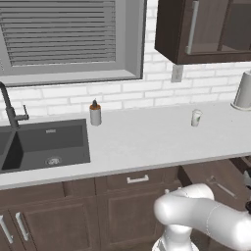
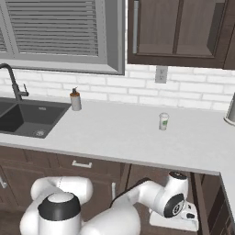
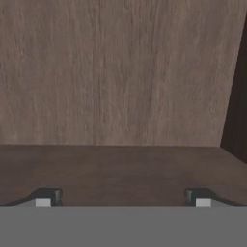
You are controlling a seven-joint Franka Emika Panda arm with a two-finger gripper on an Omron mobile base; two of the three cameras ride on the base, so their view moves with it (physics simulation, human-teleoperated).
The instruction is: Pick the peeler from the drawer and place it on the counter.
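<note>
Gripper (image 3: 123, 198) fingertips are recorded wide apart in the hand view, nothing between them, facing the plain brown wood inside of the drawer (image 3: 116, 87). In the left base view, the drawer is seen pulled out under the counter (image 1: 147, 139) at lower right, with the slim silvery peeler (image 1: 221, 187) lying on its floor; a small white cup (image 1: 196, 117) stands on the counter. In the right base view, the arm is noted reaching below the counter edge.

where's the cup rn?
The cup stands upright on the counter, right of centre in both base views, below the wall outlet, well right of the soap bottle by the sink.
</note>
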